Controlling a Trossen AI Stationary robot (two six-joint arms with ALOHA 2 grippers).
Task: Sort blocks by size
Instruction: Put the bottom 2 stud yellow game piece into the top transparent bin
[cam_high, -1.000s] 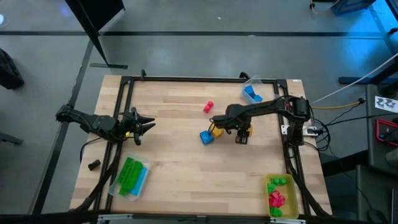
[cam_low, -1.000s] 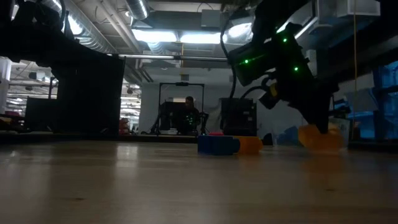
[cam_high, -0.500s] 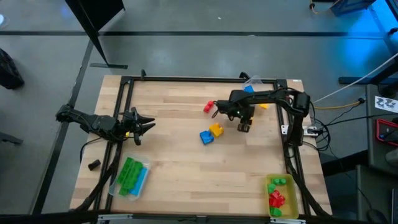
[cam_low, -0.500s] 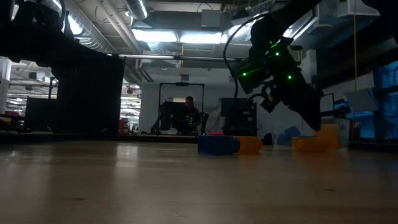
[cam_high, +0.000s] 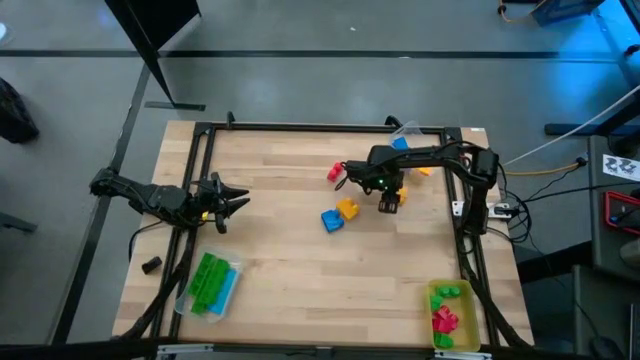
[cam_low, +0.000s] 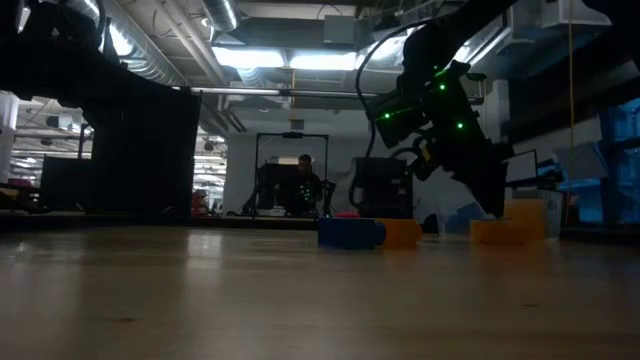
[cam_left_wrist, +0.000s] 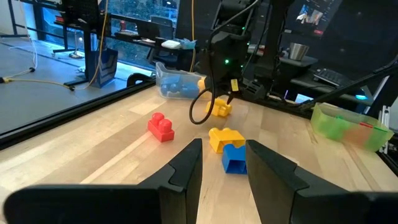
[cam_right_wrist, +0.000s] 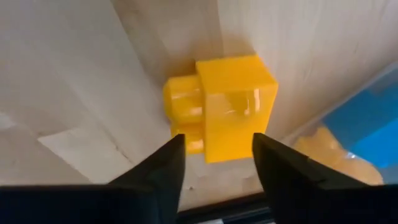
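Observation:
A yellow block (cam_right_wrist: 221, 109) lies on its side on the wooden table (cam_high: 300, 270), studs pointing sideways; it also shows in the low view (cam_low: 512, 228). My right gripper (cam_right_wrist: 217, 146) hangs open just above it, pointing steeply down, one finger to either side and clear of it. A red block (cam_high: 335, 172) lies alone, and a blue block (cam_high: 331, 220) and a yellow block (cam_high: 348, 208) lie together mid-table. My left gripper (cam_left_wrist: 224, 165) waits open at the table's left edge (cam_high: 236, 200), pointing level.
A clear tray (cam_high: 405, 146) with blue blocks stands at the far edge close behind the right gripper. Another clear tray (cam_high: 210, 283) holds green blocks at the near left. A yellow-green tray (cam_high: 448, 312) holds green and red blocks at the near right.
My right gripper has swung toward the table's far edge, taking the yellow block along. The block now lies on the table near the clear tray, with the fingertips just above it.

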